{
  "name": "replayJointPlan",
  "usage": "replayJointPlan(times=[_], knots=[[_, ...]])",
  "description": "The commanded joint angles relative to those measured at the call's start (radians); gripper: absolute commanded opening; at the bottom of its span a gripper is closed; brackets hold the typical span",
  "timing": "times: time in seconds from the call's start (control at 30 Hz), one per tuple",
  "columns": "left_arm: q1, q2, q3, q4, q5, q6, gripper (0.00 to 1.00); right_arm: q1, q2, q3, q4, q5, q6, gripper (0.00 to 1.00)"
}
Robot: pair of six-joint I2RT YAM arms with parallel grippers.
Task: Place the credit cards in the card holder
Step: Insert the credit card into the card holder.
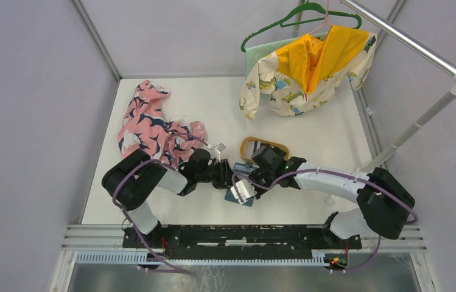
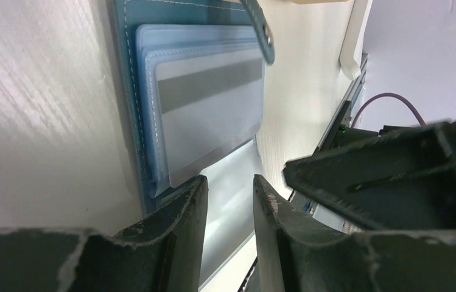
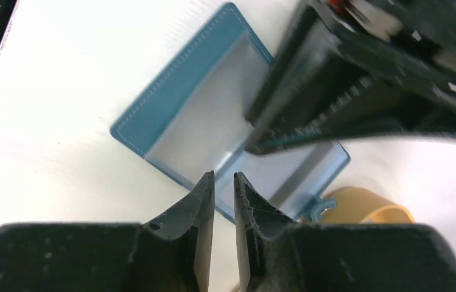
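"Where is the card holder [image 3: 201, 115]?"

"It lies open on the white table [image 1: 310, 134], in the middle, under both arms. A pale card [image 2: 210, 115] with a grey stripe sits in its clear pocket."

"And the left gripper [image 2: 230, 207]?"

"Its fingers are a bit apart over a clear pocket. I cannot tell if they pinch it."

"The right gripper [image 3: 224, 201]?"

"Nearly pressed together, with nothing in it."
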Motion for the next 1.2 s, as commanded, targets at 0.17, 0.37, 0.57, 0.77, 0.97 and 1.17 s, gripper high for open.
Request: replayJointPlan(times=[0.17, 0.37, 0.57, 0.77, 0.97, 1.17], knots=[[-0.011, -0.1, -0.067, -0.042, -0.046, 0.003, 0.4, -0.122, -0.054, -0.026, 0.041, -0.097, 0.014, 0.22], [-0.013, -0.138, -0.066, -0.162, -0.098, 0.032, 0.29, -0.122, -0.033, -0.047, 0.086, -0.004, 0.021, 0.18], [-0.014, -0.133, -0.041, -0.26, -0.146, 0.068, 0.17, -0.122, -0.003, -0.048, 0.155, 0.038, 0.109, 0.21], [-0.014, -0.1, 0.022, -0.383, -0.211, 0.125, 0.15, -0.133, 0.029, -0.044, 0.2, 0.123, 0.17, 0.26], [-0.013, -0.059, 0.099, -0.487, -0.255, 0.177, 0.15, -0.151, -0.004, -0.049, 0.204, 0.122, 0.17, 0.28], [-0.013, -0.052, 0.162, -0.576, -0.277, 0.238, 0.16, -0.161, -0.026, -0.082, 0.249, 0.09, 0.181, 0.3]])
